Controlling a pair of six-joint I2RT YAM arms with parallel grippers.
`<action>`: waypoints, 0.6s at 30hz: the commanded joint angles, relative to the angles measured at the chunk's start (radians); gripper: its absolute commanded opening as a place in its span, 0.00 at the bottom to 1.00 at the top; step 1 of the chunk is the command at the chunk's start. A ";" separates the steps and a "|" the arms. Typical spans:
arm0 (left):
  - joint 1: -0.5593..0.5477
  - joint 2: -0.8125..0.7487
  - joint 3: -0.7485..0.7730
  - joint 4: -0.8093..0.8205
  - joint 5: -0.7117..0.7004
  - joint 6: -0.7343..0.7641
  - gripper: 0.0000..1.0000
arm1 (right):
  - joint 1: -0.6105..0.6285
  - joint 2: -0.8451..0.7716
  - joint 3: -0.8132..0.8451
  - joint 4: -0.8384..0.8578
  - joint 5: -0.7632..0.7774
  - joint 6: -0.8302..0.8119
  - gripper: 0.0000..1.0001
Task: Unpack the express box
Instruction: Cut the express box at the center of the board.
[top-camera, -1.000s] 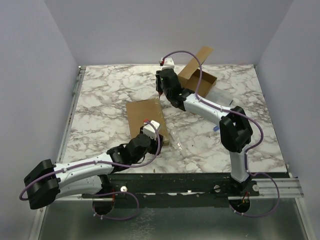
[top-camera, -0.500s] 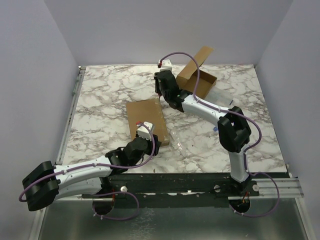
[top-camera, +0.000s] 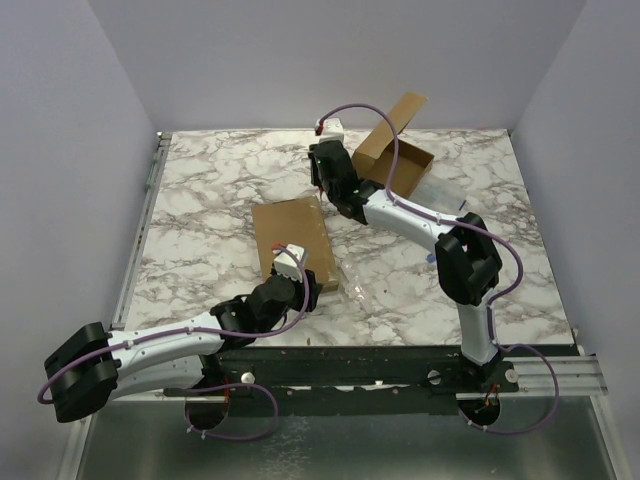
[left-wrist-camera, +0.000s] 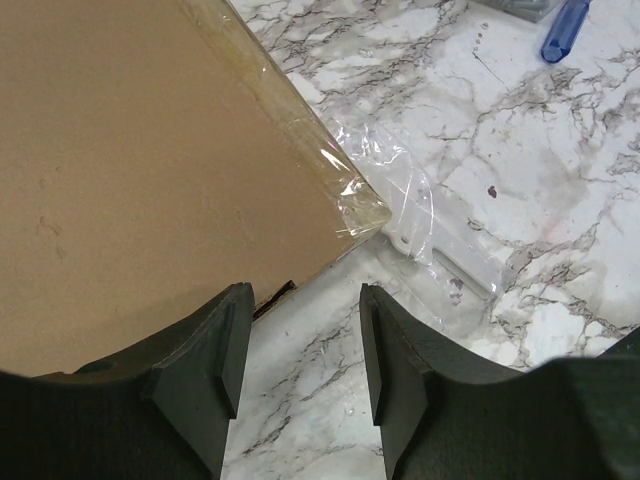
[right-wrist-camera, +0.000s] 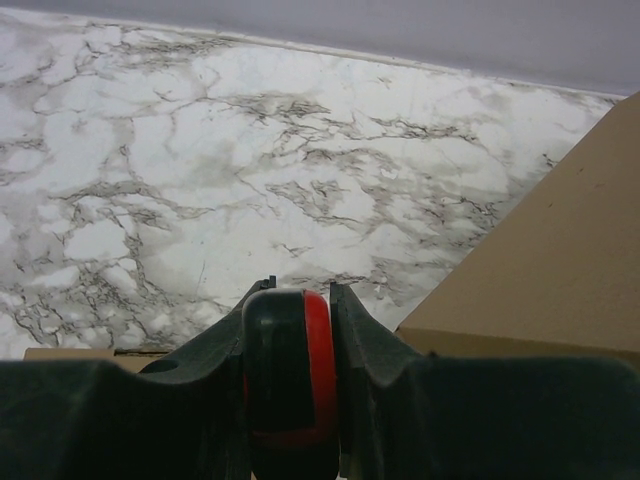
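another box (top-camera: 398, 152) is seen open at the back right of the worktop (top-camera: 200, 200), flaps up, well apart from the express box, a flat cardboard pack (top-camera: 292, 238) that lies sealed with clear tape near the middle. the left jaws are held partly open and empty, set low at the pack's near right corner, with one finger (left-wrist-camera: 200, 360) over the cardboard edge and the other over bare marble. the right jaws are closed on a black and red tool (right-wrist-camera: 292, 370), poised just beyond the pack's far edge.

several things could go wrong from here. if the corner is pinched, only tape may be caught rather than card. the tape looks slick there, so the pack could be slid away or dropped once lifted. a push instead of a pinch would likely shove the pack toward the right arm (top-camera: 400, 212) and its tool. the loose clear bag (left-wrist-camera: 425, 215) just beside the corner could be dragged in between the jaws and the grip spoiled. both arms are gathered around one pack — a clash is possible if either is moved without the other being minded. whether the tool carries a blade cannot be told — if it does, the card under the tape might be scored as well.
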 joint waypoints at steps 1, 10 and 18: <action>0.003 -0.017 -0.016 0.016 -0.003 -0.009 0.52 | 0.009 -0.011 0.063 0.014 0.013 -0.013 0.00; 0.003 -0.035 -0.017 0.007 -0.002 0.003 0.53 | 0.009 0.028 0.078 -0.003 -0.006 0.020 0.00; 0.003 -0.037 -0.017 0.007 -0.005 0.004 0.53 | 0.009 0.045 0.081 -0.010 -0.001 0.013 0.00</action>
